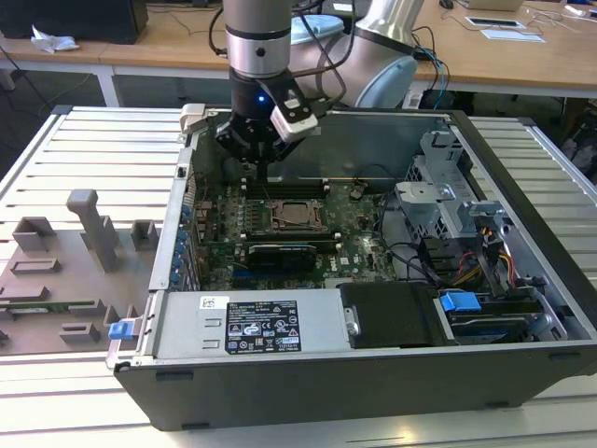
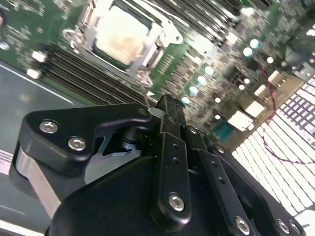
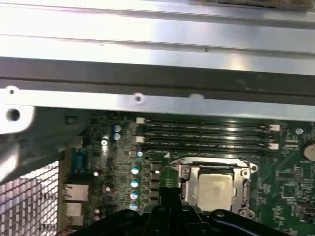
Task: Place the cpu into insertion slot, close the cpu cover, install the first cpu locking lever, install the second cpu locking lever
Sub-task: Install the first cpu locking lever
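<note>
The cpu (image 3: 214,189) lies flat in the insertion slot (image 1: 294,217) on the green motherboard (image 1: 354,238), its pale metal top showing in both wrist views (image 2: 120,40). The silvery cpu cover (image 3: 186,172) sits down around the chip as a frame (image 2: 157,46). My gripper (image 1: 262,173) hangs above the board, just behind the slot and the black memory slots (image 3: 206,133), toward the case's back wall. Its black fingers meet at one tip (image 2: 165,101), shut with nothing between them. The tip also pokes into the first wrist view (image 3: 167,196) beside the slot.
The board lies in an open computer case (image 1: 522,187) on a slatted table. A black card (image 1: 280,254) sits in front of the slot, a power supply (image 1: 261,327) nearer still, drive cages and cables (image 1: 448,224) on the exterior view's right. A grey fixture tray (image 1: 65,271) lies on its left.
</note>
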Tool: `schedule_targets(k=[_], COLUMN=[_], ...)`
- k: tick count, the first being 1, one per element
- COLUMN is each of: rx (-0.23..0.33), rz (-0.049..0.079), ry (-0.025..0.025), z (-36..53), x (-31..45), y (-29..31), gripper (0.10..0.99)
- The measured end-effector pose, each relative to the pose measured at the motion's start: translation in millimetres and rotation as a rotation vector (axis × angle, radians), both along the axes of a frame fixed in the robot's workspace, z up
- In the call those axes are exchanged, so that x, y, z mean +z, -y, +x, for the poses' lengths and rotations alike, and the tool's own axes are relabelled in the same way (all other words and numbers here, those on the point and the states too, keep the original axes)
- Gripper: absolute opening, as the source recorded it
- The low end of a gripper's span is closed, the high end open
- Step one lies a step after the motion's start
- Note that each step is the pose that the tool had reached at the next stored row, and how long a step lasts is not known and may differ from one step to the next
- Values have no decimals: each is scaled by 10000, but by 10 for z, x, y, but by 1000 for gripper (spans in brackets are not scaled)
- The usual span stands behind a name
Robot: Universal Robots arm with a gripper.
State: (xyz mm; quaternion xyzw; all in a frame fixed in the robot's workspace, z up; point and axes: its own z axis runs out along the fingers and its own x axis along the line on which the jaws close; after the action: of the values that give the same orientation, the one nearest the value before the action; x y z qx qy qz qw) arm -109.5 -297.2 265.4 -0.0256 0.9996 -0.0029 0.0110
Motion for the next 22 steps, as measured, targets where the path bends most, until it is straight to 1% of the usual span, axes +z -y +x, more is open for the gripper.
schedule_targets(k=[3,4,5,6,7,8,10,13,22], rx=[0,1,1,0,0,1,2,1,2], rz=[1,-1,-2,2,7,14,27,29,32], ry=[13,12,11,12,13,12,12,13,10], z=[-122,-141,-146,-148,-148,-148,-148,-127,27], x=[-9,-13,-15,-20,-27,-31,-36,-38,-38], y=[-18,-34,-47,-84,-134,-160,-171,-173,-173], gripper=[106,106,106,106,106,106,106,106,106])
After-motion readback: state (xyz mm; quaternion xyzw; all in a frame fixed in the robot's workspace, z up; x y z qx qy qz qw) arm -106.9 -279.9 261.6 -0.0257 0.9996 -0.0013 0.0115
